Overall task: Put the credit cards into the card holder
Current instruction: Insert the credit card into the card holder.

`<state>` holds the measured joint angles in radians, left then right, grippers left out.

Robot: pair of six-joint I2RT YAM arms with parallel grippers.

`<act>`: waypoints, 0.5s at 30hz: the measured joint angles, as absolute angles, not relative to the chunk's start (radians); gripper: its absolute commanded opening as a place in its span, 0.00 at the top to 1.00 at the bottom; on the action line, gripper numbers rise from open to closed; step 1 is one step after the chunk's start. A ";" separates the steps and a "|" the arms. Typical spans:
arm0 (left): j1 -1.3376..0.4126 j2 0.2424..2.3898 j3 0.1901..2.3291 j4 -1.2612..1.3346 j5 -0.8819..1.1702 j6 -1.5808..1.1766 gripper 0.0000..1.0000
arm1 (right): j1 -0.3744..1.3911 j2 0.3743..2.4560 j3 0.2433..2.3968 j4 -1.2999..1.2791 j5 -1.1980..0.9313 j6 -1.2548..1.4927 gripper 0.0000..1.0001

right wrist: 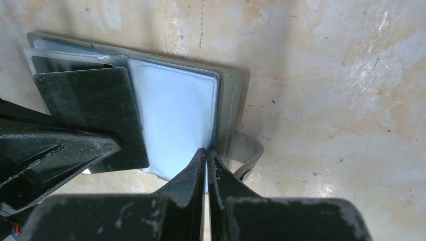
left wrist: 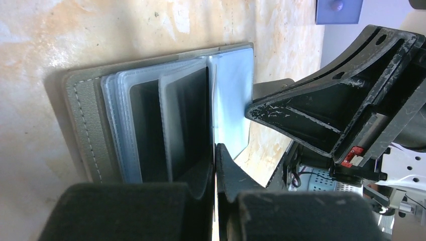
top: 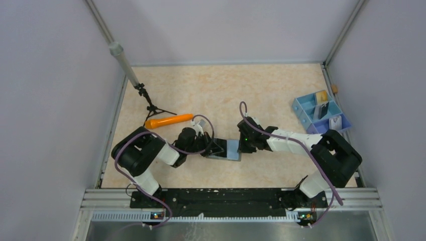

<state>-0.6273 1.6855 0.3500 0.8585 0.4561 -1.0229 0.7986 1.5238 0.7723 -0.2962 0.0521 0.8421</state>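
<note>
Between the two arms, seen from above, the grey folding card holder [top: 227, 149] lies open on the marbled surface [top: 226, 90]. The left fingers [top: 211, 147] meet it from one side and the right fingers [top: 242, 144] from the other. An orange carrot-shaped stick [top: 169, 120] lies well apart behind them. Far to the right, a blue and lilac compartment tray [top: 300, 107] holds a yellowish bit, something dark and something white, each in its own compartment and too small to name. On the left wrist view, the left fingers [left wrist: 198, 178] are pressed together on a black card, seen edge-on, holding it over the sleeves. Dark cards already sit in at least two sleeves. On the right wrist view, the right fingers [right wrist: 193, 175] are also pressed together, at the near edge of the light blue lining [right wrist: 173, 115]. Whether they nip that page or only bear down on it, I cannot tell. A black card [right wrist: 90, 110] stands tilted over the left half, and the grey strap [right wrist: 249, 150] hangs loose at the side. The step seems to be seating a card in a sleeve. To do it well, one side should pin the cover flat while the other guides the card in. The card should slide along the slot at a shallow angle, so the thin plastic does not buckle.
</note>
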 measured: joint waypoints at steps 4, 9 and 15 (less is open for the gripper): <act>-0.627 1.707 0.350 0.883 0.465 -1.024 1.00 | 0.799 1.524 0.772 -0.296 0.052 0.842 1.00; -0.627 1.721 0.350 0.900 0.479 -1.026 1.00 | 0.799 1.524 0.772 -0.296 0.053 0.843 1.00; -0.630 1.728 0.350 0.911 0.483 -1.027 1.00 | 0.799 1.524 0.772 -0.297 0.056 0.850 1.00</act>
<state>-0.6296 1.7275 0.3504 0.9112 0.4831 -1.0271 0.7986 1.5238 0.7719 -0.2970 0.0555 0.8497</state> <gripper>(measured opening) 0.001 0.003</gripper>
